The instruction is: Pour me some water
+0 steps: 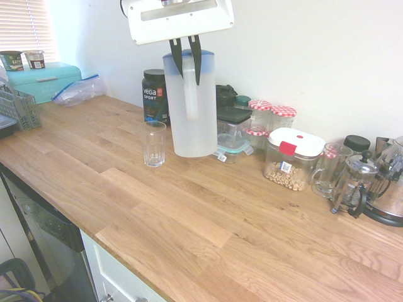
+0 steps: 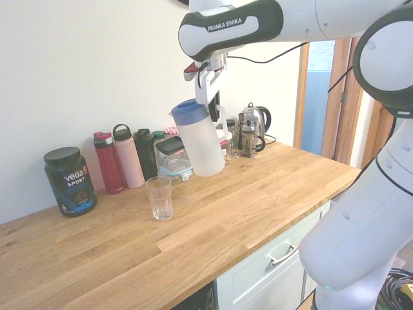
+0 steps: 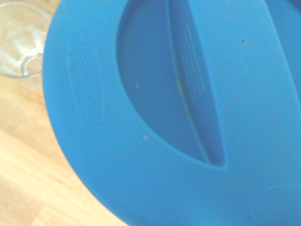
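1. Gripper (image 1: 185, 60) is clamped on the handle of the water pitcher (image 1: 190, 110), holding it in the air, just beside the empty drinking glass (image 1: 153, 143).
2. Pitcher looks heavy with water and smooth; handle is the safe place.
3. Glass is fragile, light, easily knocked.

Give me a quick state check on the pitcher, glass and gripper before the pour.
Pitcher: lifted off the counter, slightly tilted, blue lid on.
Glass: upright on the counter, looks empty.
Gripper: shut on the pitcher's handle, pointing down.
Chickpea container: lid on.
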Controlling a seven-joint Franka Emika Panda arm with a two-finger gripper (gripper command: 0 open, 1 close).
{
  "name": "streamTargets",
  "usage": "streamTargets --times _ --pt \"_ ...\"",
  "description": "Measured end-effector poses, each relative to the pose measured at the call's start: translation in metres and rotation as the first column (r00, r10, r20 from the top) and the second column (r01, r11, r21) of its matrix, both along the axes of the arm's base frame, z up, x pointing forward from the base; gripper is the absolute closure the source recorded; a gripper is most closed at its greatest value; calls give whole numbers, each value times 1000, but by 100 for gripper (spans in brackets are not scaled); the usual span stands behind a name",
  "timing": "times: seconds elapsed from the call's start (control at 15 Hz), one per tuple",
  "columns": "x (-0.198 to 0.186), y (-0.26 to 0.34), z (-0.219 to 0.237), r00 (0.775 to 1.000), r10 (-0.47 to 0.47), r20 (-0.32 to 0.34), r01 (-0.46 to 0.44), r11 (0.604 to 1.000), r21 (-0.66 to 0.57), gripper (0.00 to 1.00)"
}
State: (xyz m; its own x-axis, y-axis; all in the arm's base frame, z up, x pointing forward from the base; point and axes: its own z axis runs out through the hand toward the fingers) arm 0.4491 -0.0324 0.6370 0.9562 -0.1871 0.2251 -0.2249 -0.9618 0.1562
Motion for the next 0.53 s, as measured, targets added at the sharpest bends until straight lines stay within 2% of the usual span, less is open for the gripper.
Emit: streamTargets --times 0.2,0.53 --pt "1 25 -3 996 89 -32 -90 995 -45 100" --pt "-1 68 -14 974 196 -117 -211 969 -127 100"
